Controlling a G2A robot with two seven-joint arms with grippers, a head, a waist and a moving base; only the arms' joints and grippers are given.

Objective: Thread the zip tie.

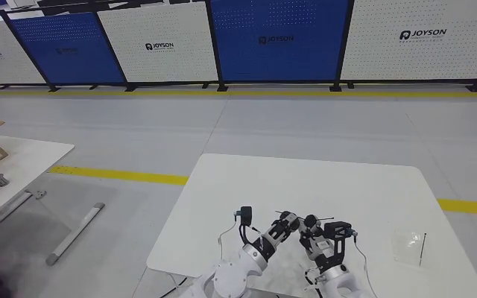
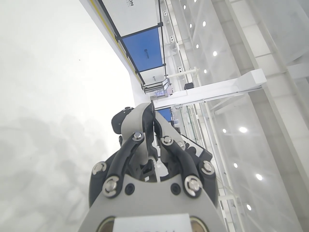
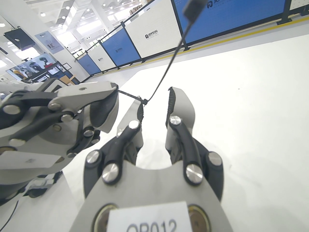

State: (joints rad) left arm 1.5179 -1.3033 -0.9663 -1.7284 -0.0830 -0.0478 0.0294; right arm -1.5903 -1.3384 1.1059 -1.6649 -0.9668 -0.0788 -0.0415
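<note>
White table (image 1: 298,179) carries the work in your top view. Both arms meet over about its middle, where the left gripper (image 1: 288,220) and the right gripper (image 1: 308,225) sit tip to tip, just beside each other. A clear plastic bag (image 1: 408,246) lies well apart from them on the right side of the table.

Your left wrist view shows the left gripper (image 2: 151,114) with its fingers pressed together.

In your right wrist view, the thin black plastic zip tie (image 3: 168,67) is up off the table. One end is pinched in the left gripper (image 3: 116,92). The strap bends sharply at one fingertip (image 3: 140,111) of the right gripper (image 3: 155,103), whose fingers stand apart. From the bend, the zip tie's blocky end rises toward the camera.
</note>
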